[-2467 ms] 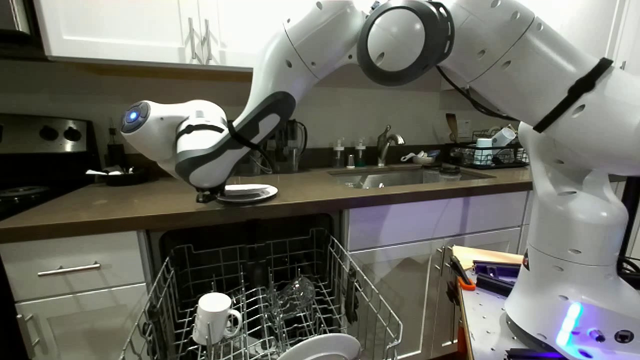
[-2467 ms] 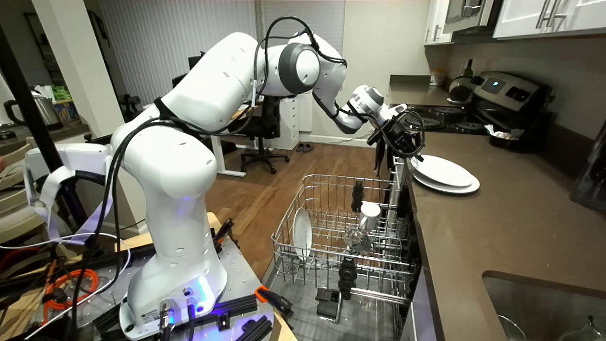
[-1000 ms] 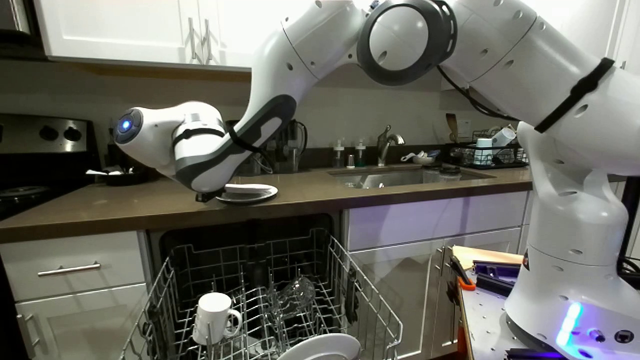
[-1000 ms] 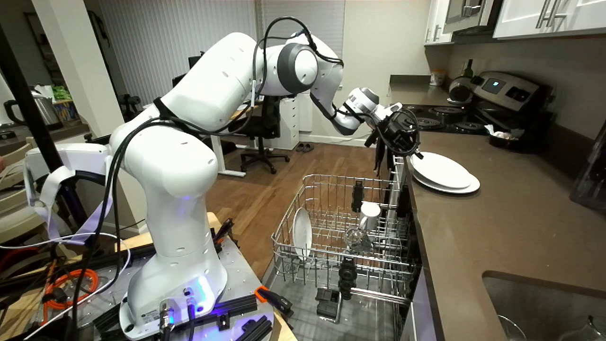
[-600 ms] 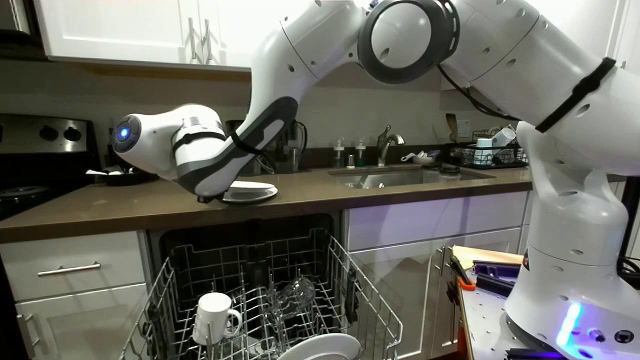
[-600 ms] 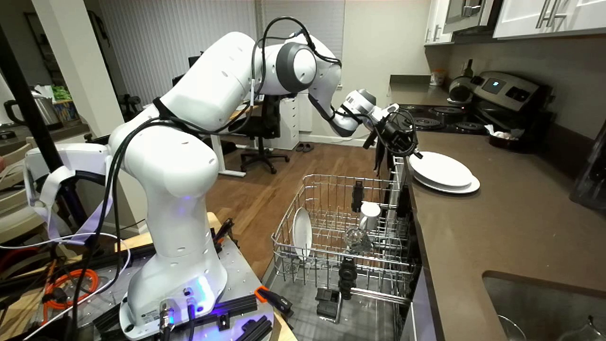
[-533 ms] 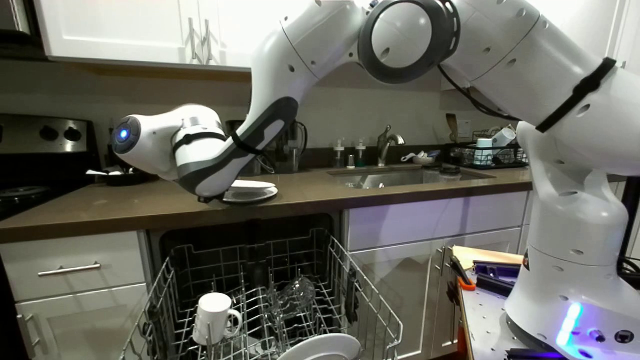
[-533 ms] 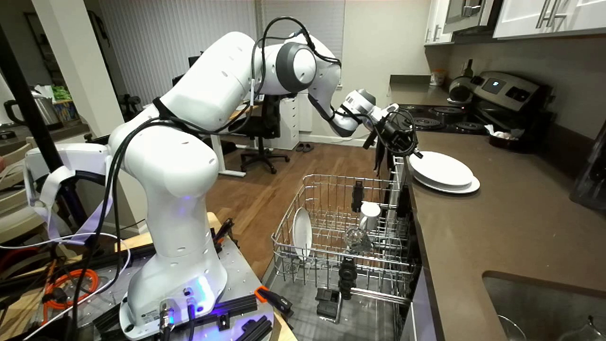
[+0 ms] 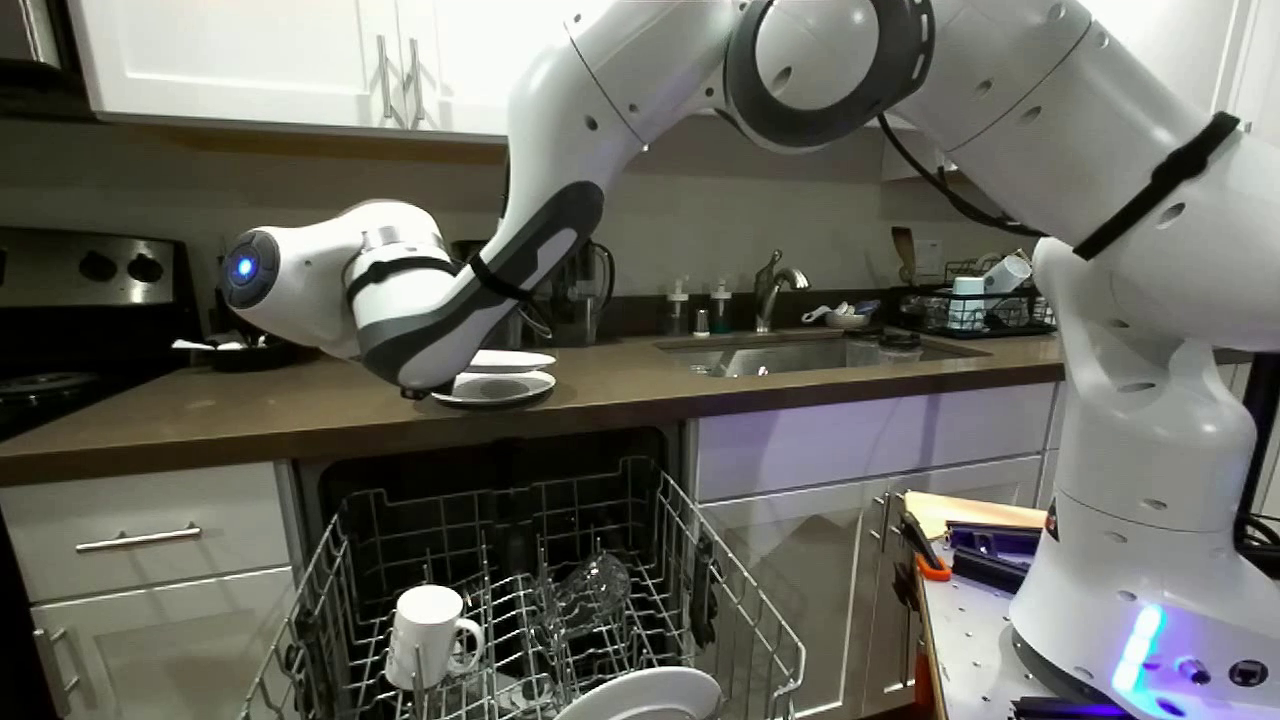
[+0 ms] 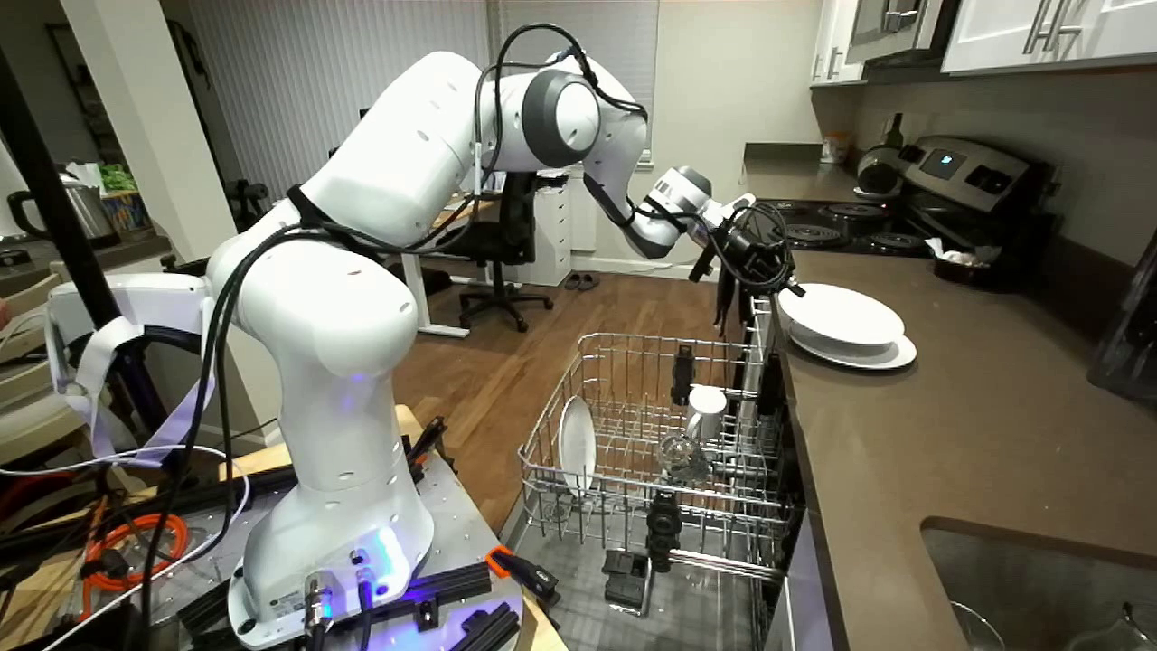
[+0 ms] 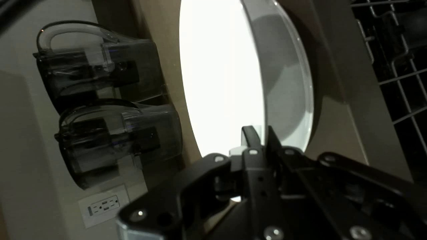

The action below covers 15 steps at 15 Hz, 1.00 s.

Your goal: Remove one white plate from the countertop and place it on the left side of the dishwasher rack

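Over c'top (image 10: 1003,425), jaws grip upr wht plate (image 10: 842,313).

Free air above, crowding lower down

Just above the dishwasher rack (image 10: 633,423) we see open air. Lower, tines (image 9: 485,560), a mug (image 10: 707,411), a clear glass (image 10: 682,457) and the racked plate (image 10: 577,445) bar our way; between mug and racked plate we find room over bare tines. On the surface (image 10: 976,434), open room runs from lower plate (image 10: 890,356) to sink (image 10: 1030,574); two jugs (image 11: 116,140) stand nearer the wall (image 9: 700,225).

At the front edge of the countertop (image 10: 976,425), the Robotiq gripper (image 10: 794,290) held one white dinner plate (image 10: 841,314) over another plate (image 10: 884,355).
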Motion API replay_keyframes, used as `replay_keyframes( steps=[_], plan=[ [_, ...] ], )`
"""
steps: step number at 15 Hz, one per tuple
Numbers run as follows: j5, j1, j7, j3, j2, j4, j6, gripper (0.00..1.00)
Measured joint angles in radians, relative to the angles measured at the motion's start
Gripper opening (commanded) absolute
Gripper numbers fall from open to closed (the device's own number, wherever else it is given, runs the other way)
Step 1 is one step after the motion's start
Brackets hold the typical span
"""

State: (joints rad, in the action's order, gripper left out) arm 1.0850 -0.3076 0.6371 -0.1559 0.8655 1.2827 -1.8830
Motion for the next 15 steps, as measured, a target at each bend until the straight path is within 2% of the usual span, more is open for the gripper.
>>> replay_keyframes(
  steps=[7, 15],
  plan=[
    [0.057, -0.028, 0.06, 0.058, -0.135, 0.175, 0.044, 0.06],
    [0.067, -0.065, 0.156, 0.21, -0.371, 0.521, 0.131, 0.06]
  ],
)
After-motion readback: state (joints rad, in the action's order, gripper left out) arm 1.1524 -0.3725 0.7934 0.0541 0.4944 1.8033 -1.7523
